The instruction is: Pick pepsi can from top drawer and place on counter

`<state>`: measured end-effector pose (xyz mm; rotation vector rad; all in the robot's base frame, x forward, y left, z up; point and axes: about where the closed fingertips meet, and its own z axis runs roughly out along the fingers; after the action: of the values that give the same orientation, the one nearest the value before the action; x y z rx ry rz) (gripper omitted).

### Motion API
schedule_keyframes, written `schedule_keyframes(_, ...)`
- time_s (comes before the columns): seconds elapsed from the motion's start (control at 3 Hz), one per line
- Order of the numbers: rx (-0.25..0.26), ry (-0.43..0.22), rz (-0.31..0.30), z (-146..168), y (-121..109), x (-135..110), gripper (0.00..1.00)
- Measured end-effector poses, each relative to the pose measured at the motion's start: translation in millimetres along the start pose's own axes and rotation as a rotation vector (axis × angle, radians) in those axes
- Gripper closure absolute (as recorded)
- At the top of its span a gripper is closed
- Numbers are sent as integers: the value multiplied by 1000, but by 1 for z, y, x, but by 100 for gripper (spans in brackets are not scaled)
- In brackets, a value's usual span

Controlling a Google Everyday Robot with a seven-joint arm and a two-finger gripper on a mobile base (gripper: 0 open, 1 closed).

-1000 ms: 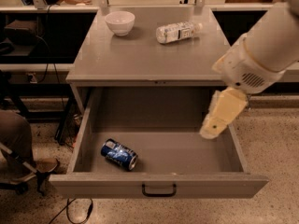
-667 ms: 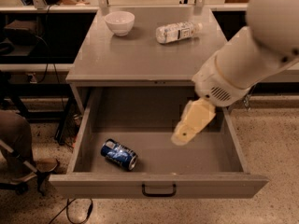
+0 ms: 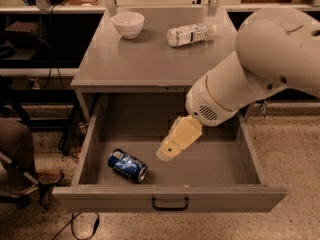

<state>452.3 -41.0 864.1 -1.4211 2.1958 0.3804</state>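
The pepsi can (image 3: 127, 165) lies on its side in the front left of the open top drawer (image 3: 170, 198). It is dark blue with silver ends. My gripper (image 3: 167, 153) hangs over the drawer's middle, to the right of the can and a short way from it. It holds nothing. The white arm reaches in from the upper right and covers the drawer's back right part. The grey counter (image 3: 145, 59) lies behind the drawer.
On the counter stand a white bowl (image 3: 128, 24) at the back left and a clear plastic bottle (image 3: 191, 34) lying on its side at the back. A person's leg (image 3: 20, 154) and chair are at the left.
My arm has swung left and down into the drawer. The gripper has moved from the drawer's right side toward the can. The can has not moved.
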Motion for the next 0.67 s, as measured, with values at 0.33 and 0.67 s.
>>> schedule_keyframes(0.33,-64,-22,30,33,0,-10,0)
schedule_keyframes(0.67,-127,-43,49,69,2,-24,0)
